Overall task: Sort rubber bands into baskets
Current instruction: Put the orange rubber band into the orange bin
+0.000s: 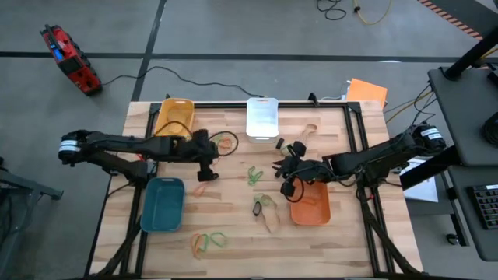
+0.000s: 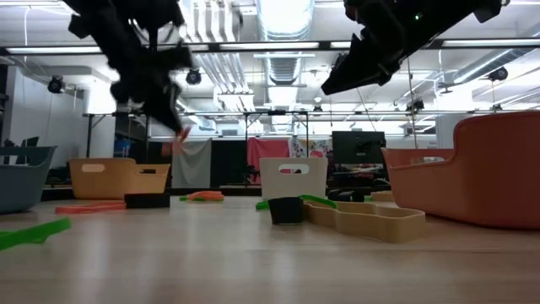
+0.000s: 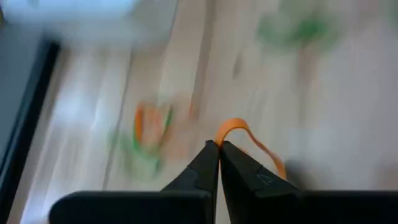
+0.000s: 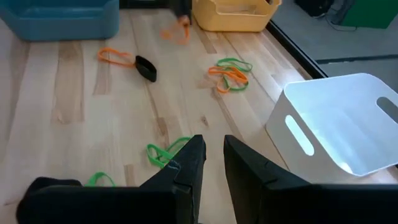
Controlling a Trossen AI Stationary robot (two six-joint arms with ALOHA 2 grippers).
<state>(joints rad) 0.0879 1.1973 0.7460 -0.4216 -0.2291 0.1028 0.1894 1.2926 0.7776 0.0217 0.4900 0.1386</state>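
No writing could be read anywhere. The left gripper (image 3: 219,146), closed, pinched an orange band (image 3: 239,129) above the table (image 1: 342,233), near the yellow basket (image 1: 173,115); its wrist view and the low view showed this. The right gripper (image 4: 213,149) hung slightly parted, empty, beside the orange basket (image 1: 311,210).

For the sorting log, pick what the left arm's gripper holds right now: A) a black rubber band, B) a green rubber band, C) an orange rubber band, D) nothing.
C: in the left wrist view the left gripper has its two dark fingers pressed together on a thin orange rubber band, which loops out from between the tips above the wooden table.
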